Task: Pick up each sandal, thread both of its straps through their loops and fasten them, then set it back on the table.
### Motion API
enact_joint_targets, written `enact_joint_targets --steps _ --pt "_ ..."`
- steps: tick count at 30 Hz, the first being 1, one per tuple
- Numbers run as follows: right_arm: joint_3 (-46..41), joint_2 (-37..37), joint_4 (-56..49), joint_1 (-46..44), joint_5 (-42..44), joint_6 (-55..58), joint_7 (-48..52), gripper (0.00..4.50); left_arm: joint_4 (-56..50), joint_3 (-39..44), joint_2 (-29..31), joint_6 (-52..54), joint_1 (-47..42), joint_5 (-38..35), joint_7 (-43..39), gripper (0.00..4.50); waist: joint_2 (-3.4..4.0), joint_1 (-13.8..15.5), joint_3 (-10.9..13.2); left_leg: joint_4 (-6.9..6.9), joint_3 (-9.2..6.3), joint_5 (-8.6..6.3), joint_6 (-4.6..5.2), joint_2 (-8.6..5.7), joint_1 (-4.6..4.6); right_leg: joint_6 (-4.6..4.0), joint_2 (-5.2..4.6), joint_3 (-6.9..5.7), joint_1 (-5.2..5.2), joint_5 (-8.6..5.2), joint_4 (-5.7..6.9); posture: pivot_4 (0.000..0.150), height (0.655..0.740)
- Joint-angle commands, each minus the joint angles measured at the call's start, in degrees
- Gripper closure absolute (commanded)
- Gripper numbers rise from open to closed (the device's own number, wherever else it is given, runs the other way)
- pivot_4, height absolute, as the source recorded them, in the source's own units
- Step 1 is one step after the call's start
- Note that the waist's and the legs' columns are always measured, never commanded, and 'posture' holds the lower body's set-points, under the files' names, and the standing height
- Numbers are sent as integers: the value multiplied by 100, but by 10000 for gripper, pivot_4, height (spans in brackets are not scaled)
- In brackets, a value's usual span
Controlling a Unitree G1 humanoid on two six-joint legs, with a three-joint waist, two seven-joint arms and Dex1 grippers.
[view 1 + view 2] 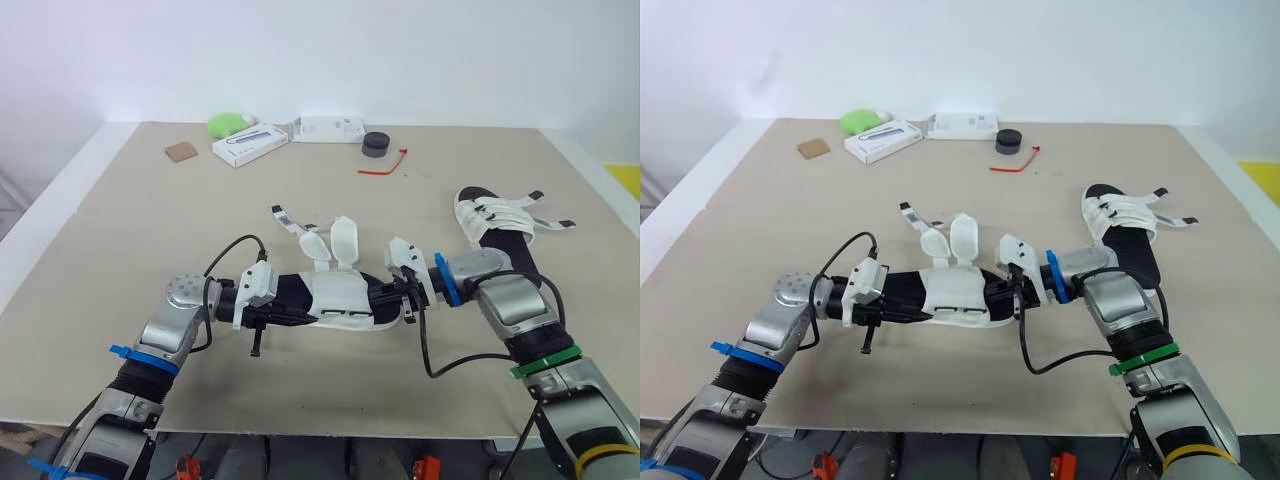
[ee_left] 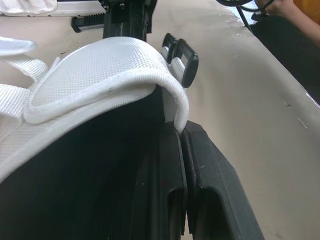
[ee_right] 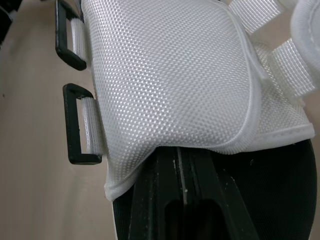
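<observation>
A black-soled sandal (image 1: 340, 300) with a white mesh upper lies on the table between my two grippers. My left gripper (image 1: 285, 312) is shut on one edge of its upper, my right gripper (image 1: 388, 297) at the other edge. Its two white straps (image 1: 335, 242) stand loose, pointing away from me. Two black loops (image 3: 77, 125) sit empty on the near side of the upper. In the left wrist view the fingers (image 2: 172, 200) pinch the edge of the upper. A second sandal (image 1: 497, 225) lies on the table at the right, its strap ends trailing rightward.
At the table's far edge lie a green object (image 1: 228, 123), a white box (image 1: 250, 143), a white device (image 1: 328, 128), a black round puck (image 1: 375, 145), a red tie (image 1: 385, 165) and a brown square (image 1: 182, 151). A person's arm (image 2: 295, 10) is beyond the table edge.
</observation>
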Motion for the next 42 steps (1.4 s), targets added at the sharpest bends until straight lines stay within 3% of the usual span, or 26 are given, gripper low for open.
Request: enact_joint_targets --steps 1,12,15,18,19,23,26,30,35,42 --pt "430 22 564 247 -528 69 -45 44570 -308 -140 22 19 128 -113 -135 45000 -2 -1 -14 0 0 -4 -6 1 4 -2 0 0 3 -1 0 1500 7400" --pt "394 66 679 133 -527 47 65 44570 -362 116 211 -28 166 -110 146 45000 1 -2 -32 -37 3 -5 -8 33 21 -28 30 0 0 -17 0 1500 7400" --pt "413 70 705 120 -545 30 70 45000 -416 121 371 214 149 -215 29 35691 0 -1 -33 -36 3 -5 -8 35 22 -28 31 0 0 -16 0 1500 7400" --pt "429 87 711 97 -547 36 68 45000 -618 205 595 454 151 -375 -28 23596 1 -2 -33 -36 3 -5 -8 36 23 -28 31 0 -1 -17 0 1500 7400" --pt "432 89 706 90 -543 44 77 45000 -738 272 678 691 154 -494 4 17351 1 -2 -33 -36 3 -6 -9 36 23 -28 30 0 -1 -17 0 1500 7400" --pt "433 100 719 77 -535 47 96 45000 -1294 560 1161 1902 130 -1076 62 151 -6 -5 -29 -36 3 -7 -10 38 23 -28 30 0 -8 -17 0 1500 7400" --pt "424 121 716 70 -522 66 89 45000 -1523 1003 1571 3177 -84 -1828 203 151 -5 -9 -29 -39 3 -9 -14 47 23 -32 35 -1 -17 -18 1 1500 7400" --pt "357 150 645 85 -457 140 36 45000 -948 1820 1523 4724 -707 -2774 980 151 -21 -14 -26 -39 2 -15 -24 51 24 -35 37 -5 -30 -20 1 1500 7400" --pt "257 150 477 175 -398 223 -79 45000 156 1866 1085 5259 -1006 -2321 2340 151 -18 -27 -30 -39 3 -11 -18 50 36 -36 40 -5 -15 -21 0 1500 7400" --pt "226 110 -17 381 -372 417 -170 45000 1476 2474 209 6252 -1628 -2436 3808 151 -72 -15 -14 -40 -8 -11 -18 67 28 -39 74 -4 -2 -21 1 1500 7400"
